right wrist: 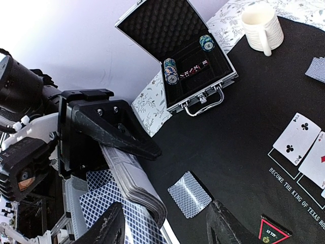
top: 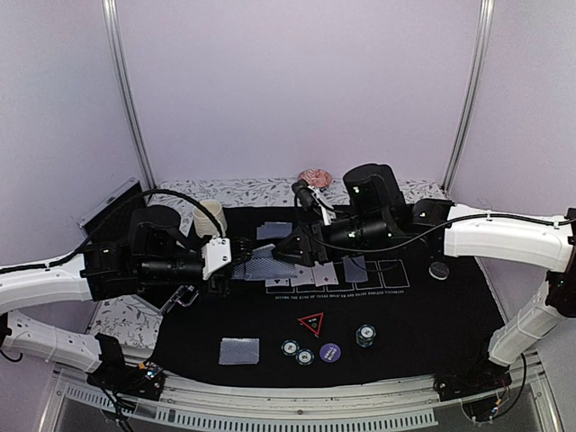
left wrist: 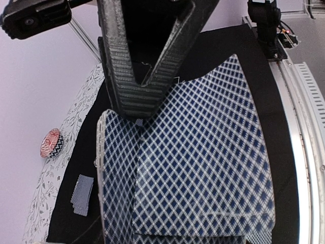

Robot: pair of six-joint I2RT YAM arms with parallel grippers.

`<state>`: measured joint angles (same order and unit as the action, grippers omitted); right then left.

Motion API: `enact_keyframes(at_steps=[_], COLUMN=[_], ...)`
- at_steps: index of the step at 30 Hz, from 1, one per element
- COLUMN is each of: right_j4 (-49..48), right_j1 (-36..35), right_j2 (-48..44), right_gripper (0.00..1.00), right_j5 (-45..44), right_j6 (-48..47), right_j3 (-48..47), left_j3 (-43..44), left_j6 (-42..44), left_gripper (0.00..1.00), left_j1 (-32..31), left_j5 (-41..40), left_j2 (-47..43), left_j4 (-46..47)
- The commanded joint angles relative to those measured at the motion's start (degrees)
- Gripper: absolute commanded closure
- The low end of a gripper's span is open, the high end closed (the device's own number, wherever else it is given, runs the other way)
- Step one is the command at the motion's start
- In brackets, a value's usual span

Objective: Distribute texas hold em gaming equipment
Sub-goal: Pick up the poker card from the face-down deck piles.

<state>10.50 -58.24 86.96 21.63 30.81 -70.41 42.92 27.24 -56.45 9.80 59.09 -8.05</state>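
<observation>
Two hands meet over the middle of the black-matted worktop (top: 432,315), and the step in hand looks like dealing cards. The left hand (top: 236,263) is pinching a deck of blue-diamond-backed playing cards (left wrist: 118,178) by one end and holding it off the mat. Its top card (left wrist: 203,152) is slid sideways off the stack and slightly bowed. The right hand (top: 292,250) hangs just beside that deck with its fingers (right wrist: 111,229) spread and nothing between them. Much of the equipment already lies out. One face-down pile (top: 274,231) sits at the far side of the mat and another (top: 238,350) at the near edge. Face-up cards, the two of clubs (right wrist: 297,138) among them, lie in the printed boxes. Striped-edge poker chips (top: 297,352), a purple button (top: 330,352) and a taller chip stack (top: 364,336) sit near the front, behind them the red-outlined triangle (top: 311,323). A black button (top: 438,270) lies far right. The next move likely calls for the right hand to close on the overhanging edge of the top card alone. It would then draw the card clear without dragging the one beneath, while the left hand keeps the deck steady. The thin, bowed card could slip or come away doubled.
</observation>
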Motion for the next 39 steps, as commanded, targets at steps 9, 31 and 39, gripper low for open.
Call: enact_keyframes(at_steps=[9, 31, 39], right_j4=[2.1, 3.47, 3.64], right_j1=[-0.22, -0.11, -0.12], right_j2=[-2.4, -3.26, -3.44], right_gripper=[0.49, 0.7, 0.77], right_j5=[0.68, 2.66, 3.33], right_j6=[1.76, 4.88, 4.96], right_j3=[-2.17, 0.71, 0.71], left_j3=[1.03, 1.12, 1.12], left_j6=[-0.79, -0.93, -0.97], left_gripper=[0.51, 0.51, 0.51], left_j1=[0.4, 0.38, 0.45], left_j5=[0.44, 0.4, 0.49], left_j2=[-0.82, -0.67, -0.72], left_j4=[0.85, 0.78, 0.81])
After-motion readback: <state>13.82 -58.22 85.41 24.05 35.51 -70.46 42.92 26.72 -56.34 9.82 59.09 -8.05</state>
